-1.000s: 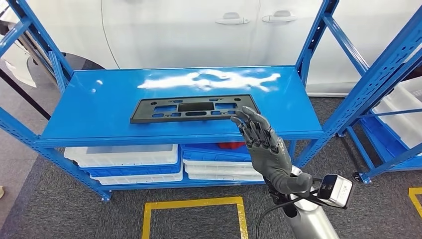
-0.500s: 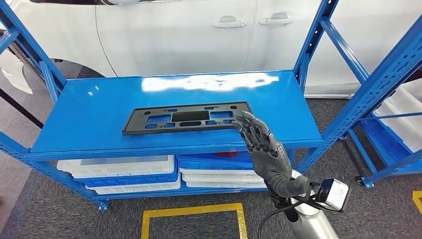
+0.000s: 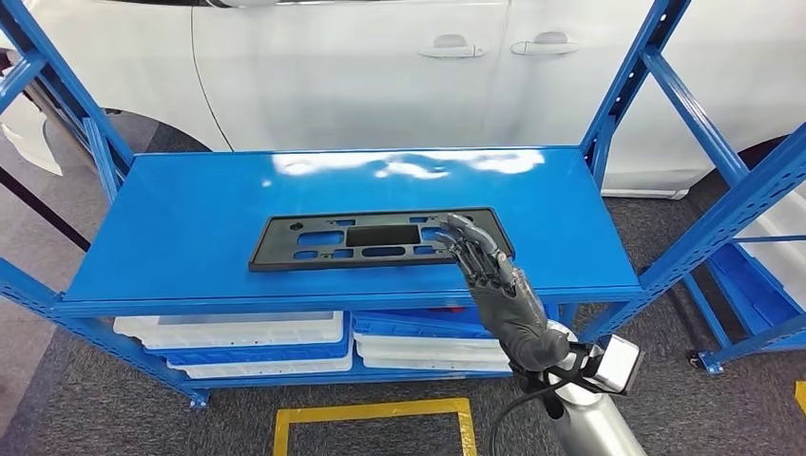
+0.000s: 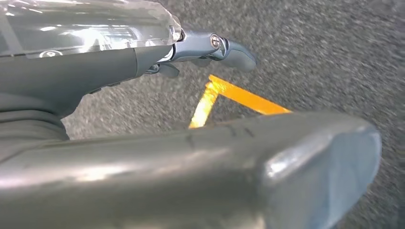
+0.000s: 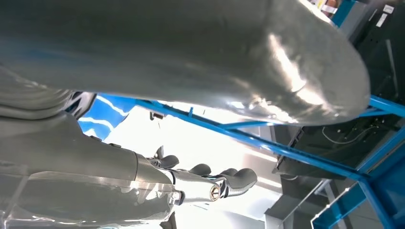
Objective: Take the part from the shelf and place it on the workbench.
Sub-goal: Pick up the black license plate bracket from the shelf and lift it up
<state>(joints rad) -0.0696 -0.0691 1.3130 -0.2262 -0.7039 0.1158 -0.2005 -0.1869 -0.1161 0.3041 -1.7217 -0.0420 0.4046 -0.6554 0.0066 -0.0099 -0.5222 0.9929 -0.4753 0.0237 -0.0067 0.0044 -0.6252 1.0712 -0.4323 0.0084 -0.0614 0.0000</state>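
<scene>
Shelf [image 3: 190,218]: fingers [image 3: 466,242] over part [image 3: 323,242].

We stand in what looks like a car workshop or assembly floor. Before us is a blue steel shelf rack [image 3: 190,218] with bolted uprights, and white and blue plastic trays [image 3: 228,330] are stacked on its lower level. Just behind the rack's far edge stands a white car [image 3: 380,76], its door handles in plain sight. Under the rack lies grey carpet [image 3: 95,408] marked with yellow floor tape [image 3: 371,412].
</scene>
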